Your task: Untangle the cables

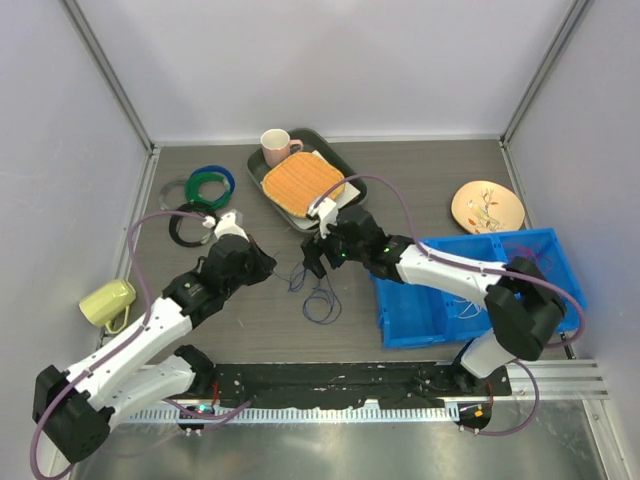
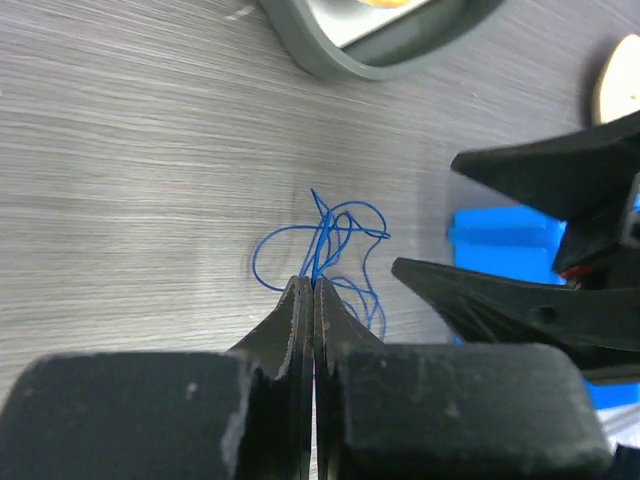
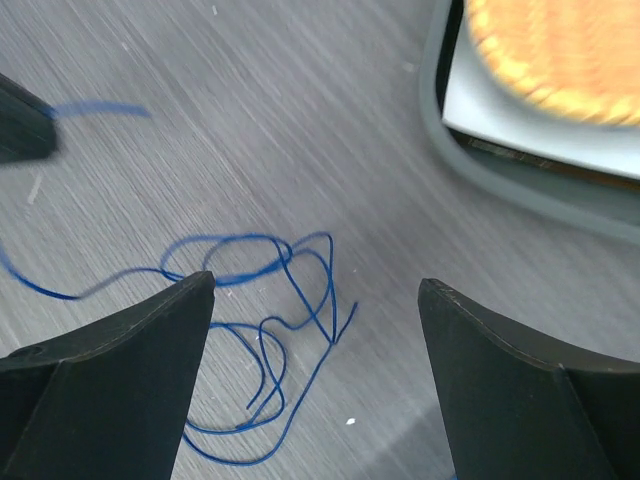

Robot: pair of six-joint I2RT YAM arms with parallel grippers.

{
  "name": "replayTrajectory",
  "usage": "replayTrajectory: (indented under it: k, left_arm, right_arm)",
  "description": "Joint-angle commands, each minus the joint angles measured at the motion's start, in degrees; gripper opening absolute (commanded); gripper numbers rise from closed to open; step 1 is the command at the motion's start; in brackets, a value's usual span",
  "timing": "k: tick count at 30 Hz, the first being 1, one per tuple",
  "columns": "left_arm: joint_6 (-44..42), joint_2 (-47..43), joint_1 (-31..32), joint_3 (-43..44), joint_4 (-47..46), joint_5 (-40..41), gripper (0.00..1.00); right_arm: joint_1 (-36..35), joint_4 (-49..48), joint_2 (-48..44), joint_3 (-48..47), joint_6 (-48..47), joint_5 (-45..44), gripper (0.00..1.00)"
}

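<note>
Just on the near side of the grey tray, the blue cable lies in a loose tangle. Our left gripper is clamped on one strand. Our right gripper hangs over the knot, jaws apart. We should hold the left firm, pinch a separate loop with the right, then pull apart slowly.

Your workcell from above: a dark grey wood-grain tabletop sits boxed in by plain pale lilac-white panels, the back wall, the left wall and the right wall, which meet at two slanting silver aluminium posts in the rear corners. Along your near edge runs a flat black mounting plate, with a white slotted plastic strip below it. Below that, a brushed steel ledge catches a dull sheen, and a silver aluminium rail lies at the right end. Soft, even light falls across the table, and you see only faint shadows on its grain.
</note>
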State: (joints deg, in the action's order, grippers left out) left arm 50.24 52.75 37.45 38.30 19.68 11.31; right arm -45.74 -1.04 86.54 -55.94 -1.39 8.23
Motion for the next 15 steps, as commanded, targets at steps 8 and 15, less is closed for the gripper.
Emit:
replayTrajectory:
  k: [8,15]
  left_arm:
    - [2.8,-5.6,0.2,5.0,10.3,20.9,0.00]
    - [1.3,-5.4,0.0,6.5,10.6,23.8,0.00]
  right_arm:
    - [-3.2,-11.5,7.6,3.0,12.7,-6.7,0.83]
    - [-5.9,-11.3,16.5,-1.4,14.6,-8.0,0.78]
